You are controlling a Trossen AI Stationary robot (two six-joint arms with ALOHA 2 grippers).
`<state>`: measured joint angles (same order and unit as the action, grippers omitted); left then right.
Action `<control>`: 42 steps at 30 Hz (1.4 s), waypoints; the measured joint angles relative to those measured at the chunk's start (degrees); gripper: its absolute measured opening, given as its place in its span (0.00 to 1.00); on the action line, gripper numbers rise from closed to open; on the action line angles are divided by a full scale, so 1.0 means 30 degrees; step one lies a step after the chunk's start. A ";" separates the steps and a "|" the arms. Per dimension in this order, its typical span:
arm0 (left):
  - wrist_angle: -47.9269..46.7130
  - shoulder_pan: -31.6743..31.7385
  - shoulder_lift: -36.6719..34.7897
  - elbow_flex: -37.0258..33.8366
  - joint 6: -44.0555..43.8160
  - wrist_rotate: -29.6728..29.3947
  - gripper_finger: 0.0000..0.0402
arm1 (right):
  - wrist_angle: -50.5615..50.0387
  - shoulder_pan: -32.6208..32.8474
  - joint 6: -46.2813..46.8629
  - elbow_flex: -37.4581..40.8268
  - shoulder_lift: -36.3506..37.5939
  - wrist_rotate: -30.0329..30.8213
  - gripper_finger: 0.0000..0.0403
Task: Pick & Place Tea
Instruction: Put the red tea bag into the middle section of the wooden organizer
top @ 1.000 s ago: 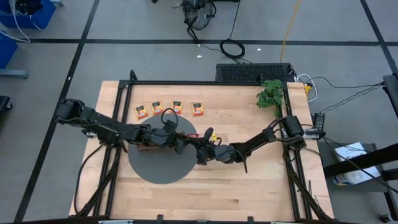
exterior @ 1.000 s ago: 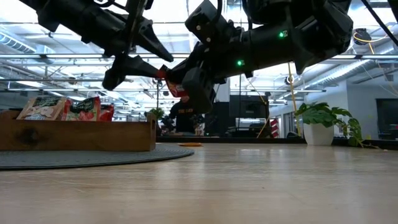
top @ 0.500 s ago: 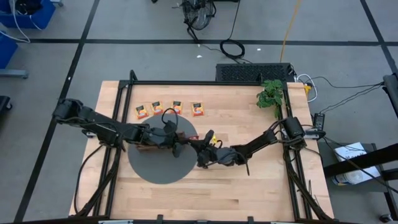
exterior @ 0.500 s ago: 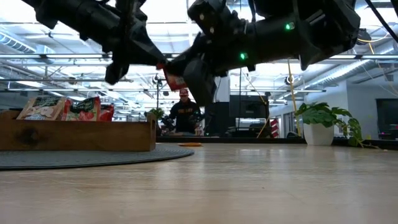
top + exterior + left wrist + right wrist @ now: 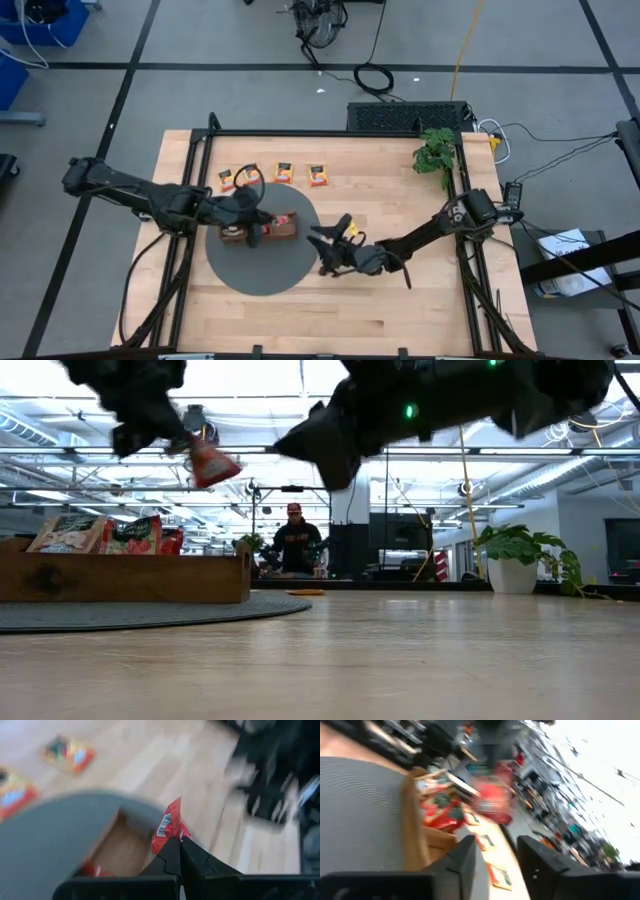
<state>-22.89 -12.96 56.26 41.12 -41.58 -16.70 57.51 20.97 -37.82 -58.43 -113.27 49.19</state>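
High view, left gripper: over the wooden tray on the round grey mat.
High view, right gripper: at the mat's right edge, fingers apart.
High view, table: four orange-yellow tea packets lie in a row beyond the mat.
Low view, red tea packet: held in the air, tilted, above the tray, which holds more packets.
Low view, room: a person stands far behind; a potted plant sits at the right.
Left wrist view, left gripper: fingers together, clamped on the red tea packet's edge, above the tray.
Right wrist view, right gripper: fingers apart, nothing between them; the tray lies ahead.
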 joint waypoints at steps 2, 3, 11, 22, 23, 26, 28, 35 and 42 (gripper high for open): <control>-0.1459 -0.0253 -0.0171 0.0061 -0.0466 0.0753 0.00 | -0.1082 0.0091 0.0573 -0.0007 0.0777 0.1146 0.40; -0.1951 -0.0393 -0.0172 0.0162 -0.0730 0.1071 0.00 | -0.1777 0.0157 0.0908 -0.0007 0.1139 0.1618 0.43; -0.6328 -0.0675 0.0852 0.0328 -0.3725 0.2512 0.00 | -0.5574 0.0123 0.4522 0.1686 0.4385 0.2536 0.56; -0.8366 -0.0360 0.2103 0.0320 -0.3887 0.1677 0.00 | -0.2678 0.0053 0.5389 0.5810 0.8187 0.2131 0.53; -0.8418 -0.0291 0.2193 0.0320 -0.3567 0.1507 0.00 | -0.2618 0.0065 0.5390 0.5986 0.8385 0.2020 0.52; -0.8489 -0.0047 0.2577 0.0320 -0.2931 0.1073 0.00 | -0.2608 0.0104 0.5391 0.6033 0.8495 0.1502 0.51; -0.8459 0.0108 0.2904 0.0320 -0.2724 0.1051 0.00 | -0.2595 0.0161 0.5391 0.6033 0.8481 0.1341 0.50; -0.8262 0.0495 0.4693 0.0298 -0.1819 0.1855 0.00 | -0.2528 0.0177 0.5391 0.6033 0.8488 0.1000 0.48; -0.7075 0.0585 0.4924 0.0300 -0.1824 0.2083 0.01 | -0.2542 0.0177 0.5391 0.6033 0.8488 0.0999 0.47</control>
<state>-44.12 -11.20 71.03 42.02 -47.05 -10.46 49.89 21.50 -21.65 -40.34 -87.81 52.18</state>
